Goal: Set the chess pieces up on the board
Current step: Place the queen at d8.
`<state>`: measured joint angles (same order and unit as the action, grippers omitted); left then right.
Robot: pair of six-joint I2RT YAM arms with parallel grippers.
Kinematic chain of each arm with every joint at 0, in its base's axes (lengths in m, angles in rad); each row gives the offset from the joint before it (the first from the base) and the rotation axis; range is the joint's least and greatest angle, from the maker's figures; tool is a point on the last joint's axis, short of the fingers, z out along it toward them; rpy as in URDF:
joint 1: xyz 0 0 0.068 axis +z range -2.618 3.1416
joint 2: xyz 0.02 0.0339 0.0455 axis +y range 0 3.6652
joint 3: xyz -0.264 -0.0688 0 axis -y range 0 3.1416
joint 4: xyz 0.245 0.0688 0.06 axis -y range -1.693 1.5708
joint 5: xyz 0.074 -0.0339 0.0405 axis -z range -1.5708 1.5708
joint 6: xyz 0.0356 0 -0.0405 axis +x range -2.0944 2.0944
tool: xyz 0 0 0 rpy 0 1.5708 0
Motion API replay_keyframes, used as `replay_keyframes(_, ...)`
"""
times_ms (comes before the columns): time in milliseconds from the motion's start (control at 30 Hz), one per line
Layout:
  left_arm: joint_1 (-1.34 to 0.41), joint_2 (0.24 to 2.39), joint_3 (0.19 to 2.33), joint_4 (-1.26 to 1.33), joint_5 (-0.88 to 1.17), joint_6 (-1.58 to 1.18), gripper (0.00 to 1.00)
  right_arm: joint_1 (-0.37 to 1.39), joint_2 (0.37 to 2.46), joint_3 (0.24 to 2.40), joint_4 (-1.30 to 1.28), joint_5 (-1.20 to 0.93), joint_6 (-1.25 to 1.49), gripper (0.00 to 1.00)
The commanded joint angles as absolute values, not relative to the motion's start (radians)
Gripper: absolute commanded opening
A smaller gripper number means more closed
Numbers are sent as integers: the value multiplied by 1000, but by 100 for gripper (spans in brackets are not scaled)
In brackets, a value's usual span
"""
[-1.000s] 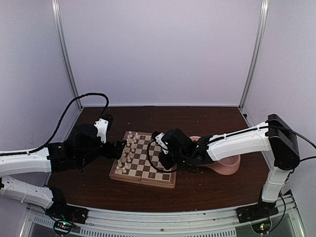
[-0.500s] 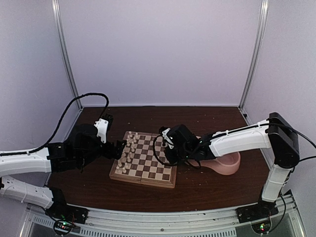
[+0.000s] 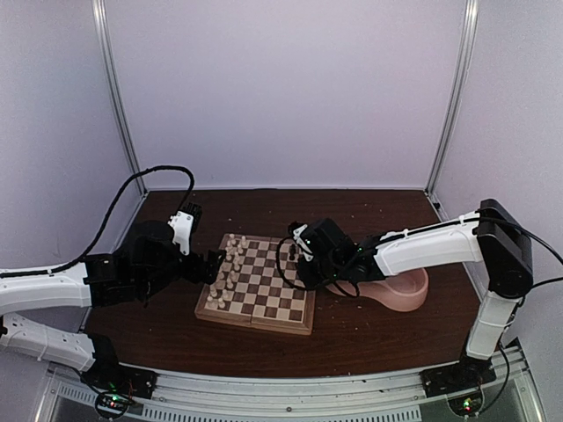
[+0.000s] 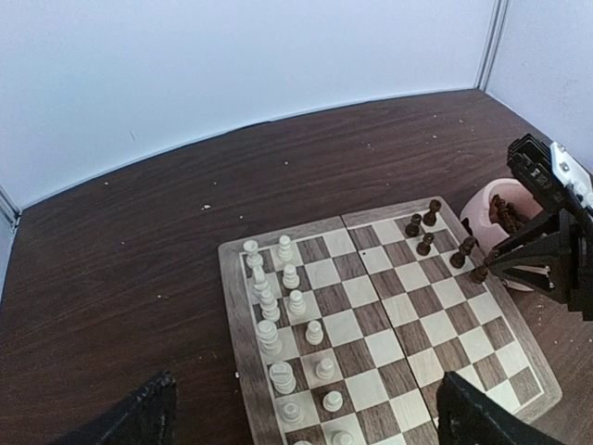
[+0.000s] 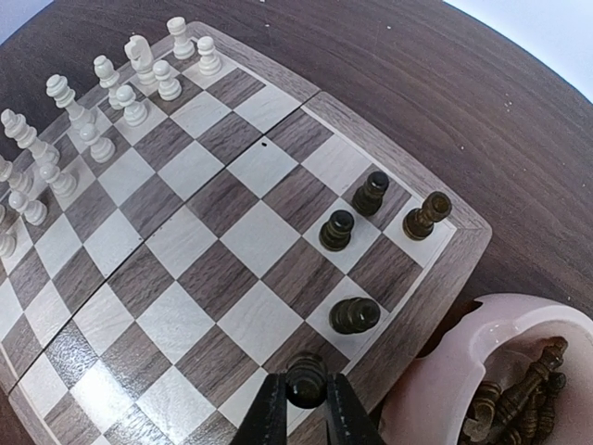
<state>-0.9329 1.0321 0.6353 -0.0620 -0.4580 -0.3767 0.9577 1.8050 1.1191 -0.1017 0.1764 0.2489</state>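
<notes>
The board lies mid-table. Cream pieces fill its two left columns; they also show in the right wrist view. Several dark pieces stand near its far right corner, and more lie in the pink bowl. My right gripper is shut on a dark piece just above a square at the board's right edge, beside the bowl; it also shows in the top view. My left gripper hovers over the board's left side, fingers wide apart and empty.
The pink double bowl sits right of the board, touching its rim. The dark wooden table ends at white walls with metal posts. Cables loop behind the left arm.
My right gripper has moved from the board's near right part toward the far right edge, carrying the dark piece. The left arm has not moved.
</notes>
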Motion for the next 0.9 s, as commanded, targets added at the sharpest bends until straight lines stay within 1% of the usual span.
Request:
replay_keyframes(0, -927, 1028, 632, -29, -448, -385, 98, 951, 1809, 1112, -103, 196, 267, 15)
replay_keyframes(867, -928, 1034, 632, -27, -443, -387, 98, 945, 1858, 1135, -114, 163, 277, 17)
